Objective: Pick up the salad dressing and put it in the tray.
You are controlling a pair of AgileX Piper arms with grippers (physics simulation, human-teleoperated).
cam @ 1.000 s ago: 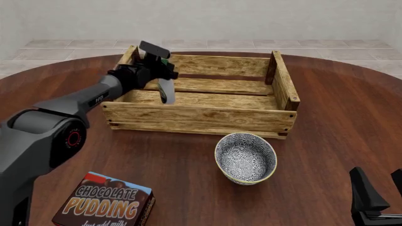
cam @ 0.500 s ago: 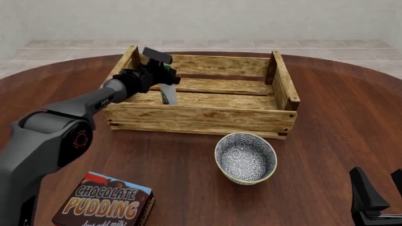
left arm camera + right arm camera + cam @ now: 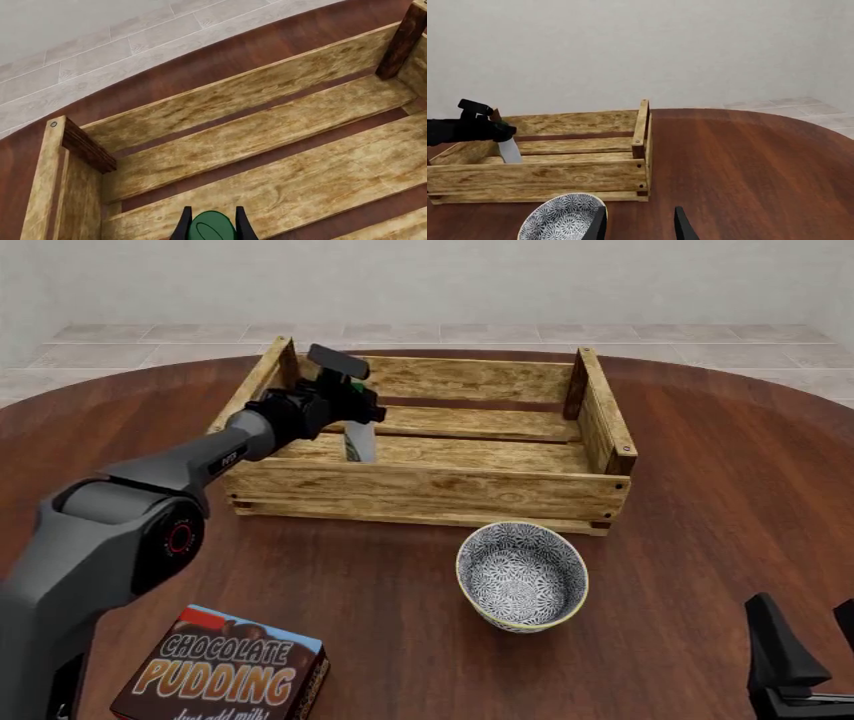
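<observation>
The tray (image 3: 427, 490) is a large light-wood slatted crate at the table's middle back; it also shows in the right wrist view (image 3: 540, 177) and its slatted floor in the left wrist view (image 3: 267, 150). My left gripper (image 3: 350, 400) is shut on the salad dressing (image 3: 358, 443), a slim white bottle with a dark green cap, hanging upright inside the tray's left part, low over the floor. The cap (image 3: 212, 227) shows between the fingers in the left wrist view. The bottle (image 3: 510, 150) also shows in the right wrist view. My right gripper (image 3: 637, 225) is open and empty near the table's front right.
A blue-and-white patterned bowl (image 3: 522, 576) stands in front of the tray; it also shows in the right wrist view (image 3: 562, 220). A brown chocolate pudding box (image 3: 223, 668) lies at the front left. The round dark-wood table (image 3: 721, 500) extends right of the tray.
My left gripper has lowered the salad dressing further into the tray's left part and moved it slightly away from me. The right arm has not moved.
</observation>
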